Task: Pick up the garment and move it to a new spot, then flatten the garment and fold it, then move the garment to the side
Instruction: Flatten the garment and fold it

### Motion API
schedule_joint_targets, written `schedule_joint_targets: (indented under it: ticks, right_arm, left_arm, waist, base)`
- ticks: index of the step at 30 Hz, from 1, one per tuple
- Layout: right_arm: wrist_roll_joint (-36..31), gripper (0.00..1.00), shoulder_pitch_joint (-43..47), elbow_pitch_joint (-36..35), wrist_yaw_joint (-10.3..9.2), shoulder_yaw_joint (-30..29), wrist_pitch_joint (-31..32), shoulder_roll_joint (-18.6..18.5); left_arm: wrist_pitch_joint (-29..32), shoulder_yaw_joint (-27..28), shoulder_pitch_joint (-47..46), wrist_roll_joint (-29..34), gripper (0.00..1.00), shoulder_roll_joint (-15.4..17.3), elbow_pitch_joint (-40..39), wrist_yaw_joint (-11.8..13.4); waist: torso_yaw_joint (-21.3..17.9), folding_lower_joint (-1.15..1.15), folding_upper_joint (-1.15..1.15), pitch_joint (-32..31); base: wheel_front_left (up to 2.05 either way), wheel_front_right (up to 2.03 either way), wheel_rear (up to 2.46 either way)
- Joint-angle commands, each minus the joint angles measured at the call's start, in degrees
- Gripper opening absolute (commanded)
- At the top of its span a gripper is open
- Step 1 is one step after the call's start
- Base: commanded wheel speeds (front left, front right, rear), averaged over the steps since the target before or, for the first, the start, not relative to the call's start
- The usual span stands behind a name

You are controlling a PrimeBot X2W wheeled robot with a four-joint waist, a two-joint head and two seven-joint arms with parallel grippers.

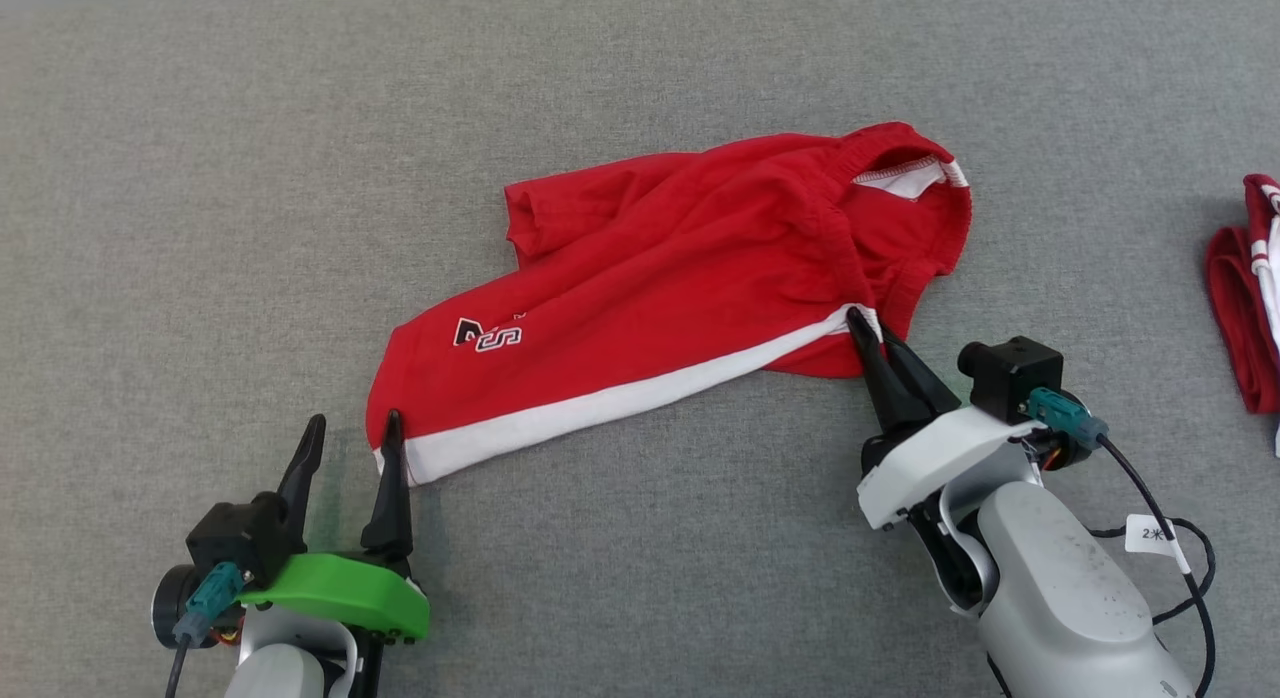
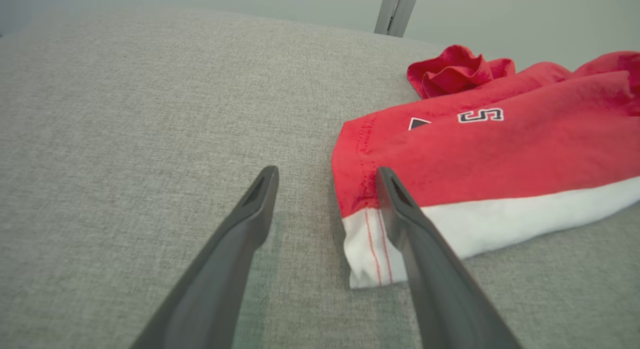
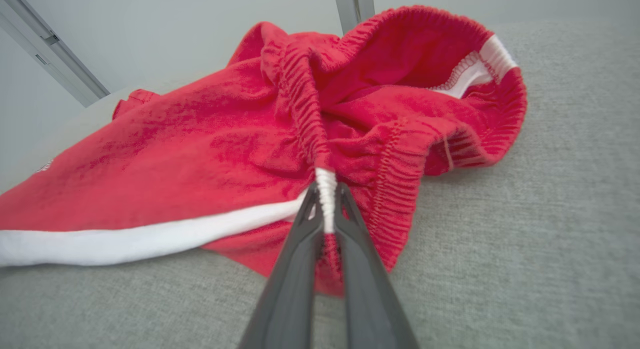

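The red shorts (image 1: pixel 680 268) lie spread but rumpled in the middle of the grey table (image 1: pixel 200 178), slanting from the near left to the far right in the head view. A white stripe (image 1: pixel 620 403) runs along their near edge, and a black-and-white logo (image 1: pixel 488 335) sits on the leg toward the left. The elastic waistband (image 1: pixel 900 143) is at the right end, gaping open and bunched, with white lining showing inside.

The right tool (image 1: pixel 858 318) is clenched on the waistband where the stripe ends; in the right wrist view the white band is pinched between the two dark fingers and the cloth is drawn into gathers there.

The left tool (image 1: pixel 355 418) is released, fingers wide apart, at the leg hem (image 2: pixel 367 229). One finger lies over the hem's white corner, the other over bare table just beside the shorts. The finger over the corner seems to touch the cloth, though I cannot be sure.

Well apart, at the right edge of the head view, lies another red and white cloth (image 1: pixel 1245 318).
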Motion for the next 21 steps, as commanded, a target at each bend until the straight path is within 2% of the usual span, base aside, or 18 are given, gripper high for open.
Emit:
schedule_joint_targets:
  ticks: [1, 11, 21]
  right_arm:
    - [-0.4, 0.0, 0.7, -0.4, -0.08, -0.4, 0.0, -0.3]
    - [-1.1, 0.0, 0.1, -1.1, -0.08, -1.5, 0.0, -0.3]
    - [-1.6, 0.0, 0.5, -0.6, -0.08, -2.4, 0.0, -0.3]
  left_arm:
    - [0.0, -0.3, -1.0, -1.0, 1.0, 0.7, 0.2, -0.2]
    - [0.0, -5.3, -0.1, -5.7, 1.0, 2.6, -0.3, -0.2]
    - [0.0, -9.1, 2.2, -7.2, 1.0, 3.2, 0.7, -0.2]
  waist:
    - [-0.3, 0.0, 0.0, 0.3]
    - [-1.1, 0.0, 0.0, 1.2]
    - [-0.3, 0.0, 0.0, 1.1]
  base:
    - [0.0, 0.0, 0.0]
    - [0.0, 0.0, 0.0]
    - [0.0, 0.0, 0.0]
